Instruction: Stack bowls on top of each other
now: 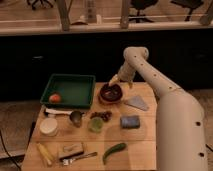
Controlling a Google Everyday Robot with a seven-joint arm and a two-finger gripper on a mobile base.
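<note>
A dark brown glossy bowl (111, 93) sits at the far middle of the wooden table (145, 145), just right of the green tray. A reddish rim shows around its lower edge, which looks like the orange-red bowl under it; I cannot tell for sure. My gripper (116, 80) hangs just above the bowl's far right rim, at the end of the white arm (150, 75) reaching in from the right.
A green tray (70, 86) at the back left holds an orange ball (55, 98). In front lie a white tub (49, 126), metal scoop (75, 117), grapes (102, 115), green cup (96, 125), blue sponge (130, 121), grey wedge (136, 103), green pepper (114, 151) and corn (45, 154).
</note>
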